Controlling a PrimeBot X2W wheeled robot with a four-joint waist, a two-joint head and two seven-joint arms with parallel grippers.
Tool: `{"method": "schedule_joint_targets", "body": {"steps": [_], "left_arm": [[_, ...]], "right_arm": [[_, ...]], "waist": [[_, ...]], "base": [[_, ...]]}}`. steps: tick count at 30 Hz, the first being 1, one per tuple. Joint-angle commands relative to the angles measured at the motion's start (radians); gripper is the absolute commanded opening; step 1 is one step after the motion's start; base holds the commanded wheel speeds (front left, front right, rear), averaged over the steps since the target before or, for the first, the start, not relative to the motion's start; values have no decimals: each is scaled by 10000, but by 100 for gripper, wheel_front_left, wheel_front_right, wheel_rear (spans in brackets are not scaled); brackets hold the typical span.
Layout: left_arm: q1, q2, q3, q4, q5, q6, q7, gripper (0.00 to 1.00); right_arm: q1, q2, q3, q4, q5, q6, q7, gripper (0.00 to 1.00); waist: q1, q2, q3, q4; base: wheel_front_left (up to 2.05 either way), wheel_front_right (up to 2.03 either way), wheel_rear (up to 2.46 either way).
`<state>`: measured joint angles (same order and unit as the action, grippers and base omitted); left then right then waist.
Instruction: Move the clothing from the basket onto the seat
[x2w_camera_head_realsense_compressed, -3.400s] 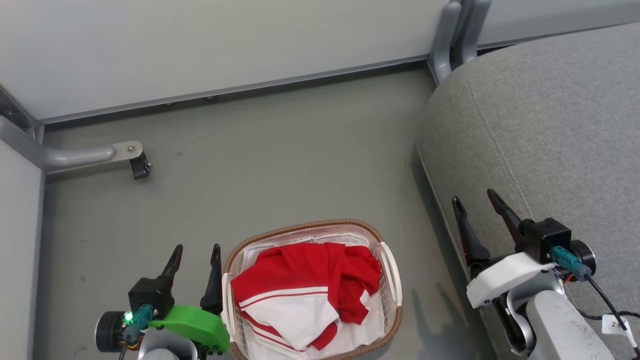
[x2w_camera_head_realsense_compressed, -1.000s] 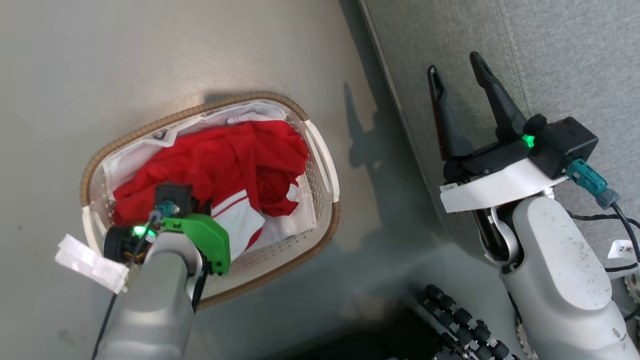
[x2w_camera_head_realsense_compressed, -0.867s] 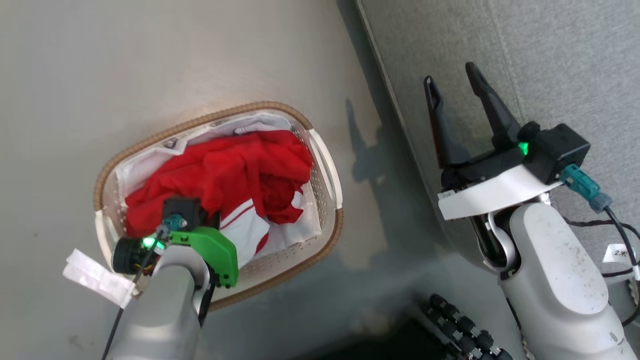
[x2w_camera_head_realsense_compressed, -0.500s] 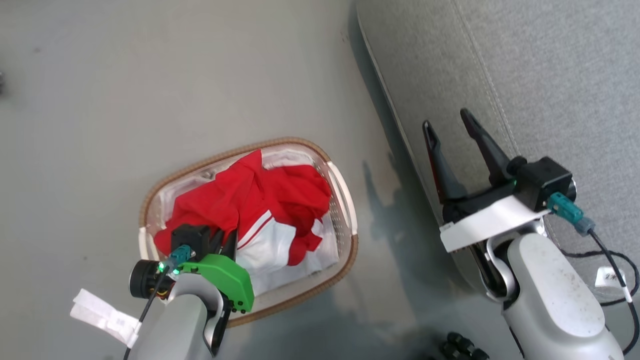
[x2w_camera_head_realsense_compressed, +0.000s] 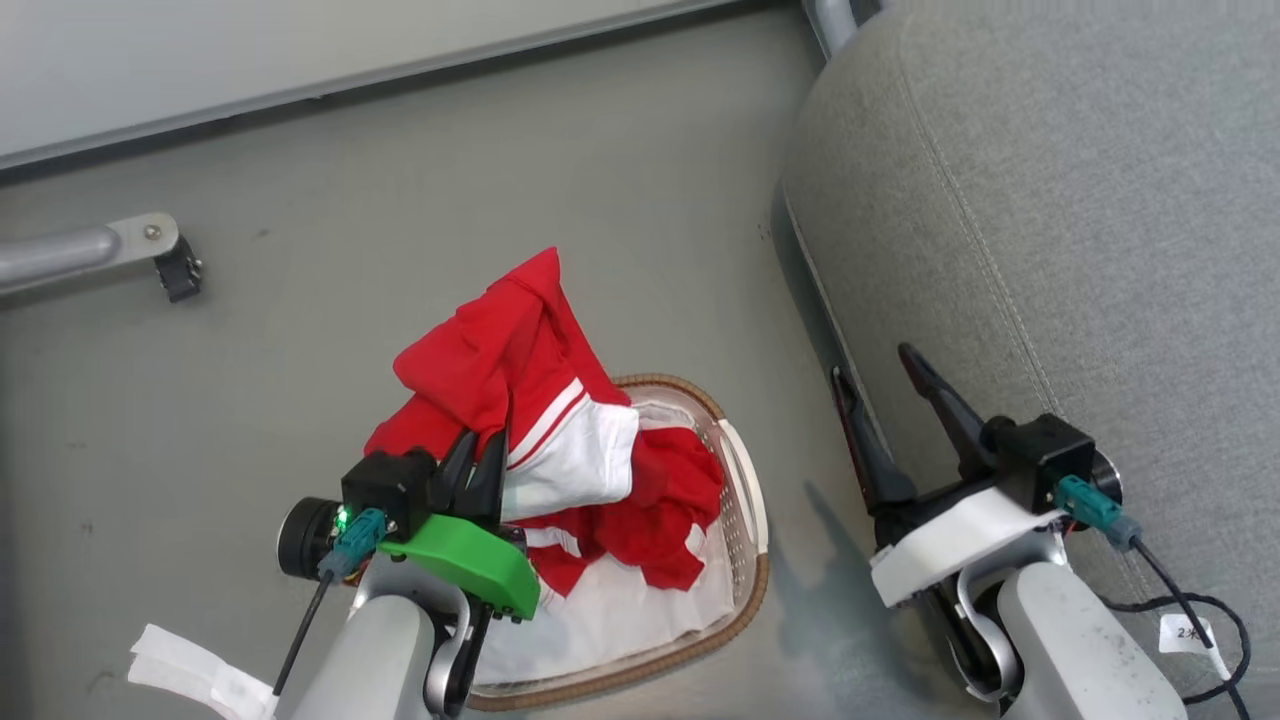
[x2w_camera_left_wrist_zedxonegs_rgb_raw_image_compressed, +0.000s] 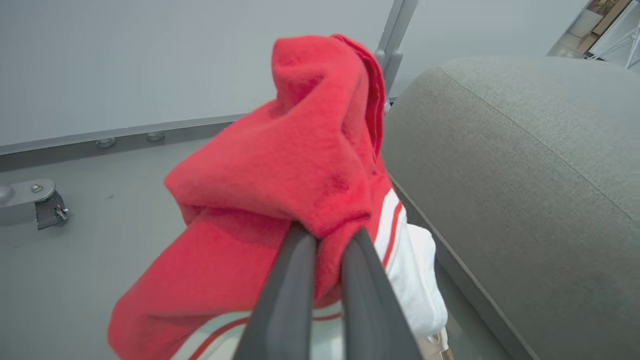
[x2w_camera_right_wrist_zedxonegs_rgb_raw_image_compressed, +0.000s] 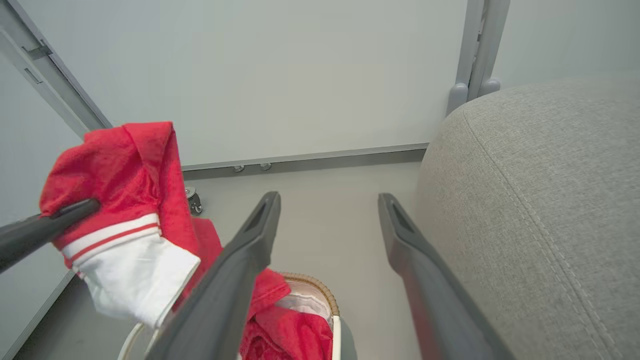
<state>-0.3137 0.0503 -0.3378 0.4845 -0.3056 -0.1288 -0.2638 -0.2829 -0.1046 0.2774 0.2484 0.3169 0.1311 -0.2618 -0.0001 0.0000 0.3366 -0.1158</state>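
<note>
Left gripper (x2w_camera_head_realsense_compressed: 480, 450) is clamped on the clothing (x2w_camera_head_realsense_compressed: 520, 400), whose tail hangs below it into the basket (x2w_camera_head_realsense_compressed: 745, 480). Lift it clear of the rim first, then swing to the seat (x2w_camera_head_realsense_compressed: 1050, 200) on the gripper's right. Right gripper (x2w_camera_head_realsense_compressed: 872, 362) hangs wide open.

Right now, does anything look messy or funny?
Nothing is spilled or broken. The clothing just looks bunched: the left tool pinches one red fold, so it hangs lopsided over the basket, with more red cloth inside.

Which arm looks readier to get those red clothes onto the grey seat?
Probably the left: the left gripper is shut on the clothing, partly raised above the basket. The right gripper hangs open and empty near the seat.
</note>
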Motion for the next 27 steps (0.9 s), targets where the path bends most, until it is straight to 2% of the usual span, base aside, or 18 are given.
{"method": "schedule_joint_targets", "body": {"steps": [1,16,27], "left_arm": [[208,7,2,-278,51,-35,-15,0],[634,10,102,-2270,-37,-36,-13,0],[813,11,-333,-2774,-77,-36,-13,0]], "right_arm": [[269,8,119,83,54,-6,-46,100],[1244,83,933,442,207,-6,-46,100],[-376,-557,3384,272,1195,-6,-46,100]], "waist": [[1,0,-979,494],[1,0,-2328,459],[1,0,-2562,647]], "base": [[0,0,0],[0,0,0],[0,0,0]]}}
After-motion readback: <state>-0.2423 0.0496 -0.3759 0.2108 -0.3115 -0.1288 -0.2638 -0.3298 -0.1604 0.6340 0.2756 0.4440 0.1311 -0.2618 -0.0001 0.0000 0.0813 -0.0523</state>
